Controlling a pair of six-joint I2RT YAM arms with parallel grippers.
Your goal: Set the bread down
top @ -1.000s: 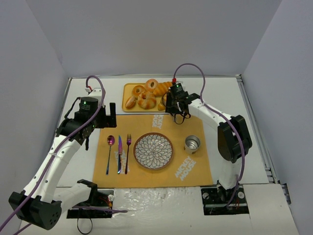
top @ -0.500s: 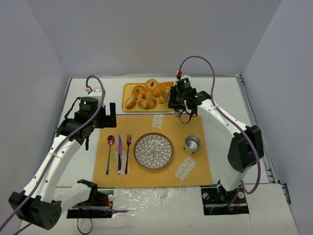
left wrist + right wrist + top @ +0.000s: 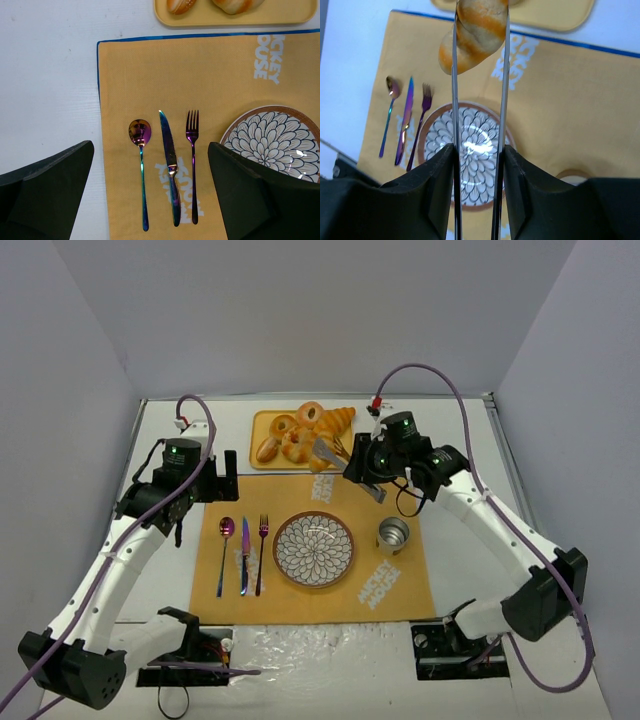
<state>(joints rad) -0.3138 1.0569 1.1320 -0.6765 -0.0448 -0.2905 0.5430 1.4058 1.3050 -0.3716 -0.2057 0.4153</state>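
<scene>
The right tool (image 3: 480,57) is carrying the small oblong golden-yellow ridged bread roll (image 3: 472,35). This looks like the transport step, with the pick judged done and the set-down not yet made. Its two long thin metal blades are sitting only narrowly apart, pinching the roll across its width near their far ends, so the bread is hanging in the air with one end sticking out past a blade. In the wrist view the roll is hovering over the far edge of the orange-yellow cloth placemat (image 3: 300,495), just on the near side of the shallow yellow tray (image 3: 258,432) where the other pastries are lying. In the overhead view the blades are mostly hiding it, so how high it is riding above the surface is hard to tell. The round flower-patterned plate (image 3: 290,550) with a brown rim is lying empty on the mat, nearer the robot than the bread and apart from it. The next move probably calls for drawing the roll back over the plate's middle, lowering it until it is resting there, and only then spreading the blades — while keeping away from the small metal cup (image 3: 392,534) beside the plate. The left tool (image 3: 150,147) is hanging wide open above the iridescent purple spoon (image 3: 142,175), knife (image 3: 170,170) and fork (image 3: 193,165), gripping nothing.
</scene>
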